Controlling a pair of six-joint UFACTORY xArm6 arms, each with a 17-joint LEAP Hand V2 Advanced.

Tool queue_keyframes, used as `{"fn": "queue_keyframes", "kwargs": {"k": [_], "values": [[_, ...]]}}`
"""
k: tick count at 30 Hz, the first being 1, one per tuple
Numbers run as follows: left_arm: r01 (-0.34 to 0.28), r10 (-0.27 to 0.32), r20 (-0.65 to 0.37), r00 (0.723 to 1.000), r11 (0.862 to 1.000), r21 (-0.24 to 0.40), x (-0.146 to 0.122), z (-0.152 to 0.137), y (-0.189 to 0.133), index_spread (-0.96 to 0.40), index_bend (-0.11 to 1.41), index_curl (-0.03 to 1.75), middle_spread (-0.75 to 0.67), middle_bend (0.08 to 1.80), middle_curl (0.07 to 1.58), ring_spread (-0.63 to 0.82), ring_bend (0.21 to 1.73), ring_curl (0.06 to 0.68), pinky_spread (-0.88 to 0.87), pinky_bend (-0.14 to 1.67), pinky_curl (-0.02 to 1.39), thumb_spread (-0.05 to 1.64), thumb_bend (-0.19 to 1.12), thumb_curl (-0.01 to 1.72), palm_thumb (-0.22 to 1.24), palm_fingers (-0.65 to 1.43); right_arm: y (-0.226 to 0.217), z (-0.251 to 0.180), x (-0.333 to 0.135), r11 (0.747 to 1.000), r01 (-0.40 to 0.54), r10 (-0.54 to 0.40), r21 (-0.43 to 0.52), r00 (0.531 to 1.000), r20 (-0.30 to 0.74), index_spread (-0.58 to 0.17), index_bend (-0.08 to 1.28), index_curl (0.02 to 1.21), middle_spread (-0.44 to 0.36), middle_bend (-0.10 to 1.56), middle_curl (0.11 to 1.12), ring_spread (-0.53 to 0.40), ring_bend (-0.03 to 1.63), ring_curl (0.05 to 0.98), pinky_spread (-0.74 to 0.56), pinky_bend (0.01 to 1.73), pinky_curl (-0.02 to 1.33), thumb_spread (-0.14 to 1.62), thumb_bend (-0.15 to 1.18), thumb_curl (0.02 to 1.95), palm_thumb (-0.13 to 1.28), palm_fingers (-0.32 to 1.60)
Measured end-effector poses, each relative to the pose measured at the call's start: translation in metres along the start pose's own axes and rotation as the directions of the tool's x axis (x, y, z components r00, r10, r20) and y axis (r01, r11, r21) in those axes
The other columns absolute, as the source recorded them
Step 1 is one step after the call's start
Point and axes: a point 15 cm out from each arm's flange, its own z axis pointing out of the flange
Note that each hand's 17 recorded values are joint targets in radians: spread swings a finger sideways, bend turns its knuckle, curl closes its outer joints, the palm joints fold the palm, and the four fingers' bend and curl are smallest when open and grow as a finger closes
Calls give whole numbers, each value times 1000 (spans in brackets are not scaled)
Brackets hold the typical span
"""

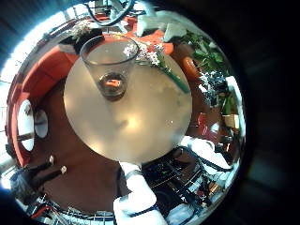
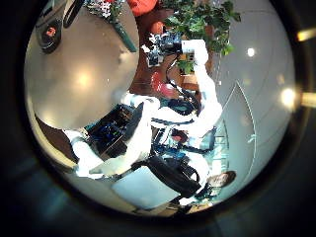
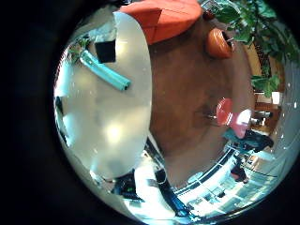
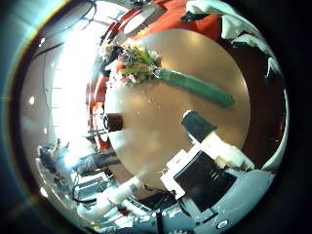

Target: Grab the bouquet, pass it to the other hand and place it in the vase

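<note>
The bouquet (image 4: pixel 146 66) lies flat on the round table (image 4: pixel 166 127), flowers at one end and a long wrapped stem (image 4: pixel 200 86) at the other. The right little finger side palm view shows its stem (image 3: pixel 103 70) on the table (image 3: pixel 108 122). The glass vase (image 1: pixel 108 61) stands upright on the table (image 1: pixel 131 117), with the bouquet (image 1: pixel 150 54) just beyond it. My right hand (image 2: pixel 166 44) hovers over the table edge near the stem (image 2: pixel 123 38), its fingers (image 4: pixel 207 129) straight, holding nothing. My left hand (image 1: pixel 136 197) is above the table, away from the vase, fingers relaxed.
A sofa (image 1: pixel 141 37) and potted plants (image 1: pixel 211 66) stand beyond the table. A stool (image 3: pixel 225 111) stands on the floor beside the table. The vase also shows in the right thumb side palm view (image 4: pixel 114 122) and the left thumb side palm view (image 2: pixel 49 35).
</note>
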Motion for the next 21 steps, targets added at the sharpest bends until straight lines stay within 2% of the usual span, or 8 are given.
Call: {"fn": "queue_keyframes", "kwargs": {"k": [7,16,21], "values": [[-19,19,-14,1000,1000,5,-1,0,-2,109,181,361,359,200,367,536,494,186,499,185,275,1144,-20,310,321,194,-22,22,6,995,-10,2,-99,997,-82,-303,328,542,-35,684,492,-57,971,354,148,713,582,956,-33,553,652,263],[-27,26,-24,999,1000,-8,-4,6,-3,109,182,363,361,197,366,538,496,185,500,185,274,1144,-20,310,321,191,-40,58,-6,981,-12,-8,-195,995,-102,-300,373,526,-48,676,473,-61,916,314,180,594,511,956,-27,510,653,355],[-32,32,-27,999,999,-13,-7,9,-1,109,182,365,362,198,365,538,497,184,500,185,275,1144,-20,310,321,191,-43,75,-17,974,-15,-11,-228,993,-115,-278,324,507,-48,659,463,-67,917,306,181,587,493,957,-22,498,673,359]]}}
